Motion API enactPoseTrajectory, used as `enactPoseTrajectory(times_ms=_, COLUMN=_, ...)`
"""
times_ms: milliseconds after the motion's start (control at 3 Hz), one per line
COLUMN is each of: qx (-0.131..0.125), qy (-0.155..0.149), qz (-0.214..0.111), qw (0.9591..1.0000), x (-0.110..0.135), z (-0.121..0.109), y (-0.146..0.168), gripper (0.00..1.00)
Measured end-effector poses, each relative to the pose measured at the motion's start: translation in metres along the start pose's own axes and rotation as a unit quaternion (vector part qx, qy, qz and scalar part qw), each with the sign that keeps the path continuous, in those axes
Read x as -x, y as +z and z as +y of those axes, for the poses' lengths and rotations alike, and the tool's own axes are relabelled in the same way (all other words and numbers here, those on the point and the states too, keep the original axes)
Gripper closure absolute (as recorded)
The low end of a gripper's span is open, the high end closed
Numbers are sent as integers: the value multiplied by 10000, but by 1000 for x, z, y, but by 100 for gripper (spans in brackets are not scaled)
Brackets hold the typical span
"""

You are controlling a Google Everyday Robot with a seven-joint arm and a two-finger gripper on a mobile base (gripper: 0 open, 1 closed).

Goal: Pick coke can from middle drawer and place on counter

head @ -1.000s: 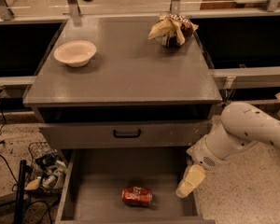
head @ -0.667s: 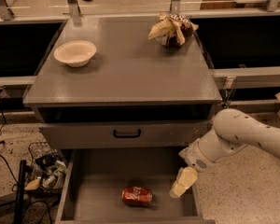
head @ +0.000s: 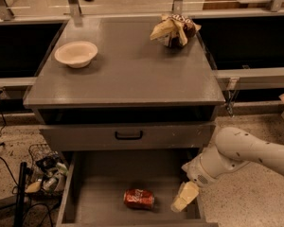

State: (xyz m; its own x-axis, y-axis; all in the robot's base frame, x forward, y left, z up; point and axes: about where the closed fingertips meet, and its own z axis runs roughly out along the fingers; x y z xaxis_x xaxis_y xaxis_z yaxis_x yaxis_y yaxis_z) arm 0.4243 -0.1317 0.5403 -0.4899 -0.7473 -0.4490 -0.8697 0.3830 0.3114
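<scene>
The red coke can lies on its side on the floor of the open middle drawer, near the front centre. My gripper hangs at the end of the white arm over the drawer's right part, a short way right of the can and apart from it. The grey counter is above, with a drawer front and black handle just below its edge.
A white bowl sits at the counter's back left. A tan and brown snack bag sits at its back right. A wire basket with clutter and cables stands on the floor to the left of the drawer.
My gripper has moved left and down, further into the drawer and closer to the can. The can has not moved.
</scene>
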Motion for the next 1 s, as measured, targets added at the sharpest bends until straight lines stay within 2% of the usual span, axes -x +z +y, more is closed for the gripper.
enactPoseTrajectory(times_ms=333, qx=43, qy=21, qz=-49, qw=10000, x=-1, z=-2, y=4, gripper=0)
enactPoseTrajectory(times_ms=1000, qx=270, qy=52, qz=-289, qw=9992, x=13, z=-14, y=32, gripper=0)
